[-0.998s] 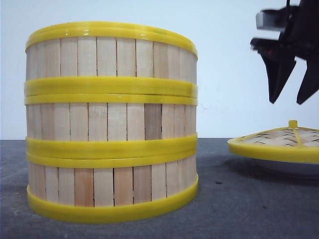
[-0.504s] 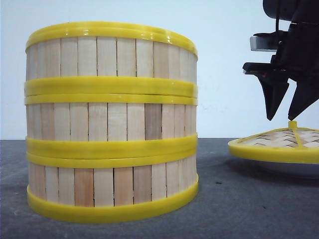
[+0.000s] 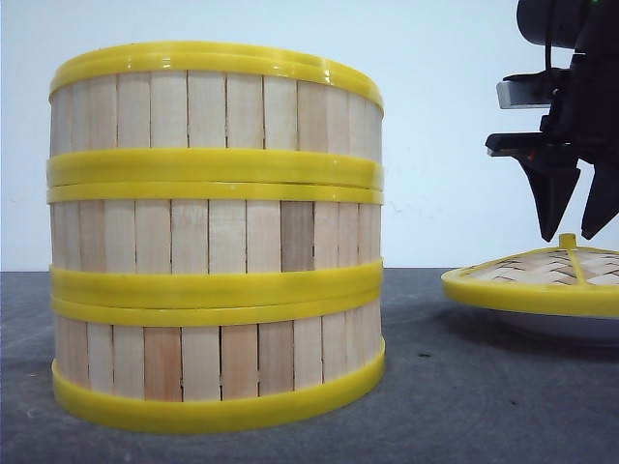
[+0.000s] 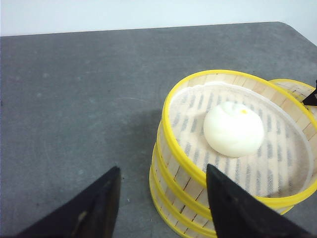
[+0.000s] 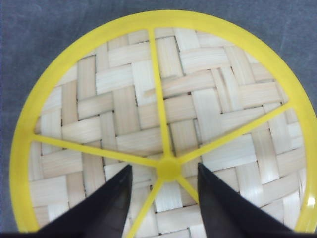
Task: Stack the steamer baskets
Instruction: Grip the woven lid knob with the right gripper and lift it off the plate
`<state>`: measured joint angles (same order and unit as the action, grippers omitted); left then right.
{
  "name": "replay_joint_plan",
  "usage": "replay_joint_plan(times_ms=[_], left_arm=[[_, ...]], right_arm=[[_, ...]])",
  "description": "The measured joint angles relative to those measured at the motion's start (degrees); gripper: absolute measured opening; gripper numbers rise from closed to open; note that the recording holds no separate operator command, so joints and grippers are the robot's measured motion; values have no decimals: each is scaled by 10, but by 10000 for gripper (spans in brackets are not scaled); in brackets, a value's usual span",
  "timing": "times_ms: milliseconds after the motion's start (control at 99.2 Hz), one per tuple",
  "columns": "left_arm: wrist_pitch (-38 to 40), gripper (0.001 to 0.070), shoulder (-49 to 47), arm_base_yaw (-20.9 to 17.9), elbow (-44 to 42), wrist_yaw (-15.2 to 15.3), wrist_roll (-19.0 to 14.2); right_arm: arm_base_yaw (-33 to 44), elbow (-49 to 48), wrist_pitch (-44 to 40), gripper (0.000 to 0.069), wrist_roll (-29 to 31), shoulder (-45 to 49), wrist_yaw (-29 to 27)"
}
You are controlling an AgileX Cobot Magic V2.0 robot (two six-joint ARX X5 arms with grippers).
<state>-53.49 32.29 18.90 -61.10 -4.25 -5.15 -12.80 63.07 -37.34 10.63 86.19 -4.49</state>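
Steamer baskets (image 3: pixel 218 237): three, stacked in one column on the grey table (image 3: pixel 464 396), toward its left portion in the front view; a white bun (image 4: pixel 233 129) lay in the top one. Stacking appeared complete. Domed lid (image 5: pixel 163 124) — on a white plate (image 3: pixel 571 327) near the right edge, well apart from the stack. Right gripper (image 3: pixel 577 227) had descended over the last second, fingers open and straddling the lid's knob (image 5: pixel 169 168) — lid pickup judged next. Left gripper (image 4: pixel 161 198): fingers wide, empty, beside the stack.
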Motion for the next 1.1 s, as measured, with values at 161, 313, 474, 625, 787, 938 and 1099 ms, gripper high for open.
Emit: replay_joint_plan(times_ms=[161, 313, 474, 625, 787, 938, 1099], left_arm=[[0, 327, 0, 0, 0, 0, 0], [0, 327, 0, 0, 0, 0, 0], [0, 327, 0, 0, 0, 0, 0], [0, 327, 0, 0, 0, 0, 0], [0, 327, 0, 0, 0, 0, 0], [0, 327, 0, 0, 0, 0, 0], [0, 327, 0, 0, 0, 0, 0]], right_arm=[[0, 0, 0, 177, 0, 2, 0], [1, 0, 9, 129, 1, 2, 0], [1, 0, 12, 118, 2, 18, 17], [1, 0, 18, 66, 3, 21, 15], [1, 0, 20, 54, 3, 21, 14], [1, 0, 19, 54, 3, 17, 13], [1, 0, 11, 54, 1, -11, 14]])
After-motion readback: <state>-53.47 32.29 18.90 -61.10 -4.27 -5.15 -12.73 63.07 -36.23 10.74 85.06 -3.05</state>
